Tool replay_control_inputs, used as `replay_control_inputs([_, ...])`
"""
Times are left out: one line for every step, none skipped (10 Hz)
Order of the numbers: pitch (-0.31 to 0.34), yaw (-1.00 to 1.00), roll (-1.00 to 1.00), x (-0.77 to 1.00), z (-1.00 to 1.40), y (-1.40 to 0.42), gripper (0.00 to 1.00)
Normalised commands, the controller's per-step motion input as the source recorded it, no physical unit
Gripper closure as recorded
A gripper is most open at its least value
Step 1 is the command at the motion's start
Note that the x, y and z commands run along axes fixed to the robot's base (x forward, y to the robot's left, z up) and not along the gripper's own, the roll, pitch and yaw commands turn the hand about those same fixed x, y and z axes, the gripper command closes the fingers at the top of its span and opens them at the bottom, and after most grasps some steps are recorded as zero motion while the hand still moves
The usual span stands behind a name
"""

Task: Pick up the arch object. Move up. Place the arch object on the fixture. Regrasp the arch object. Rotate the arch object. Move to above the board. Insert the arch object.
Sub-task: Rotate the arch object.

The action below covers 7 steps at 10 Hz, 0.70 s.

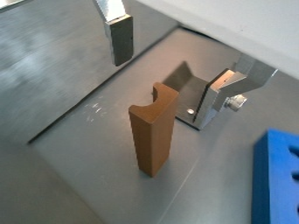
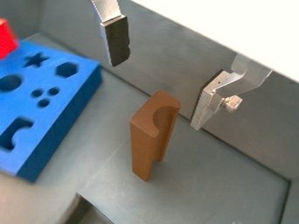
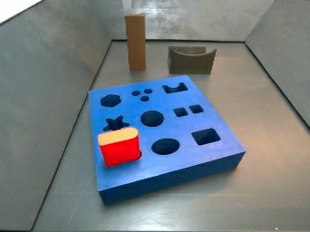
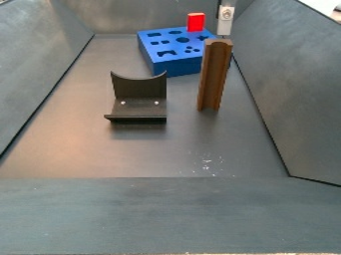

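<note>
The arch object (image 1: 152,136) is a brown bar standing upright on the grey floor, its curved notch at the top end. It also shows in the other wrist view (image 2: 149,140) and in both side views (image 3: 136,41) (image 4: 214,72). My gripper (image 1: 163,87) (image 2: 159,92) is open above it, with one finger on each side and neither touching it. The fixture (image 3: 190,59) (image 4: 136,98), a dark block with a U-shaped dip, stands beside the arch object. The blue board (image 3: 182,168) (image 4: 167,58) (image 2: 52,140) (image 1: 281,153) lies flat nearby.
A red cube with an orange top (image 3: 119,147) (image 4: 196,20) (image 2: 6,35) sits on the board's corner. Grey walls slope up around the floor on all sides.
</note>
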Motion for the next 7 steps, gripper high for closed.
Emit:
replay_control_inputs([0.007, 1.0, -0.02, 0.04, -0.02, 0.0, 0.0])
replay_control_inputs([0.008, 1.0, -0.02, 0.04, -0.02, 0.0, 0.0])
replay_control_inputs([0.008, 1.0, -0.02, 0.04, -0.02, 0.0, 0.0])
replay_control_inputs([0.008, 1.0, -0.02, 0.04, -0.02, 0.0, 0.0])
replay_control_inputs([0.009, 1.0, -0.02, 0.04, -0.02, 0.0, 0.0])
replay_control_inputs([0.009, 1.0, -0.02, 0.04, -0.02, 0.0, 0.0])
replay_control_inputs([0.01, 1.0, -0.03, 0.04, -0.02, 0.0, 0.0])
